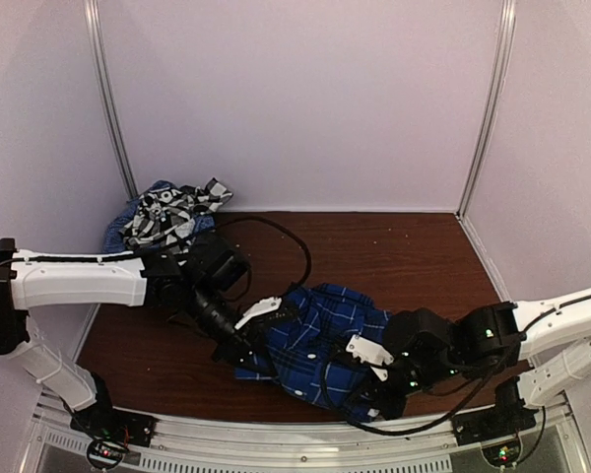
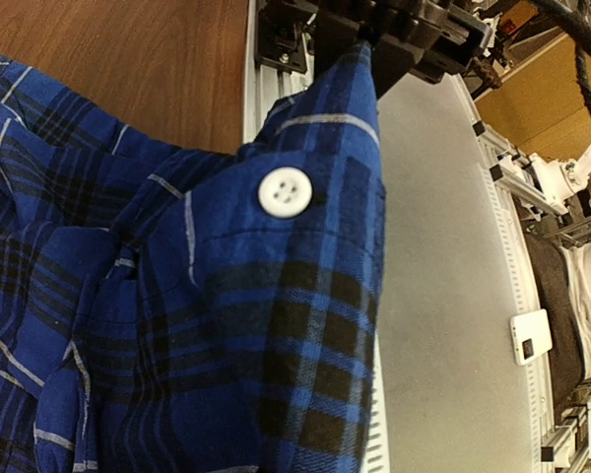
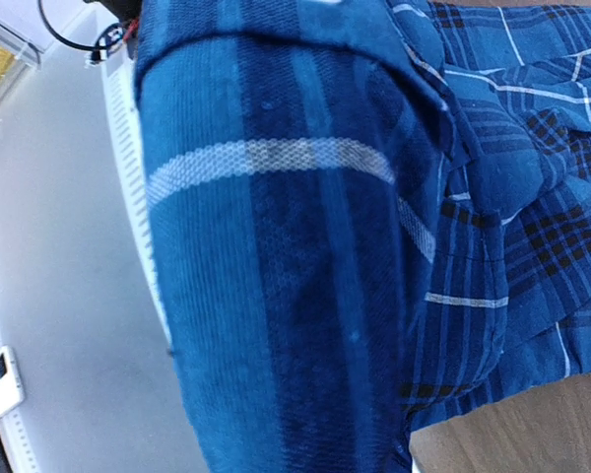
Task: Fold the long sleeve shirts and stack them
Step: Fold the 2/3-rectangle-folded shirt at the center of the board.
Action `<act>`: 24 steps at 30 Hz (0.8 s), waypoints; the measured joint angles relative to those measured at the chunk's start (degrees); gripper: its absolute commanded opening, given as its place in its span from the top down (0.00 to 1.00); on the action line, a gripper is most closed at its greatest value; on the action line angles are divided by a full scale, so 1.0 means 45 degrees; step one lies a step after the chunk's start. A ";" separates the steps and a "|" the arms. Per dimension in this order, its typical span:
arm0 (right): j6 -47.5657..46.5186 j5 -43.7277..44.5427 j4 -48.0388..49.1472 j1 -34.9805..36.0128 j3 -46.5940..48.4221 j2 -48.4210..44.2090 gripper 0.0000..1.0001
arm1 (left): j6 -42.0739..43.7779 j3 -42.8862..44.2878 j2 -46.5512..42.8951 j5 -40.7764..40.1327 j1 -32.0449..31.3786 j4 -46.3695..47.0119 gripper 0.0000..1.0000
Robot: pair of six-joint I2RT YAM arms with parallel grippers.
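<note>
left hand [image 1: 244,343] clamped on blue plaid shirt [image 1: 320,325]; right hand [image 1: 372,363] likewise.

Royal-blue plaid cloth shirt [image 1: 320,335]: woven fabric, matt, fine ribbed weave up close, creased. Round white plastic button [image 2: 284,191]: smooth, slight gloss. Brown wooden table [image 1: 404,251]: grained, satin sheen. Black-and-white plaid cloth shirt [image 1: 167,212], far left corner: matt, crumpled. White arm shells [image 1: 79,279]: smooth plastic. Near-edge silver rail [image 1: 276,434]: ridged metal.
</note>
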 measured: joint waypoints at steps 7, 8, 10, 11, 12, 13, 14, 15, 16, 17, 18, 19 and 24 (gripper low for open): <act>0.0364 -0.2909 0.0661 -0.1972 -0.0272 -0.0544 1.00 | -0.0685 0.0403 0.0146 0.1399 0.0539 -0.0189 1.00; 0.0408 -0.3439 0.0777 -0.2414 -0.0306 -0.0549 1.00 | -0.0733 0.0515 0.0262 0.1525 0.0714 -0.0165 1.00; 0.0500 -0.4449 0.0986 -0.3327 -0.0325 -0.0549 1.00 | -0.0865 0.0874 0.0631 0.1885 0.1166 -0.0160 1.00; 0.0525 -0.4813 0.1083 -0.3687 -0.0325 -0.0549 1.00 | -0.0908 0.1088 0.0860 0.2069 0.1389 -0.0165 1.00; 0.0554 -0.5338 0.1171 -0.4129 -0.0325 -0.0549 1.00 | -0.0942 0.1336 0.1122 0.2268 0.1613 -0.0155 1.00; 0.0559 -0.5819 0.1239 -0.4605 -0.0325 -0.0544 1.00 | -0.0962 0.1530 0.1360 0.2438 0.1787 -0.0151 1.00; 0.0573 -0.6217 0.1297 -0.5056 -0.0325 -0.0520 1.00 | -0.0996 0.1783 0.1666 0.2696 0.1996 -0.0141 1.00; 0.0583 -0.6572 0.1341 -0.5508 -0.0321 -0.0471 1.00 | -0.1020 0.2035 0.1972 0.2919 0.2171 -0.0131 1.00; 0.0578 -0.6926 0.1365 -0.5935 -0.0301 -0.0384 1.00 | -0.1054 0.2283 0.2293 0.3070 0.2331 -0.0131 1.00; 0.0554 -0.7179 0.1379 -0.6271 -0.0291 -0.0282 1.00 | -0.1069 0.2540 0.2628 0.3196 0.2467 -0.0155 1.00; 0.0534 -0.7456 0.1384 -0.6654 -0.0262 -0.0117 1.00 | -0.1064 0.2837 0.2987 0.3332 0.2594 -0.0189 1.00; 0.0505 -0.7698 0.1375 -0.6989 -0.0238 0.0068 1.00 | -0.1049 0.3099 0.3293 0.3453 0.2686 -0.0267 1.00; 0.0112 -0.8908 0.1282 -0.8461 0.0010 0.1141 0.98 | -0.0729 0.4600 0.5139 0.3993 0.3259 -0.0889 0.98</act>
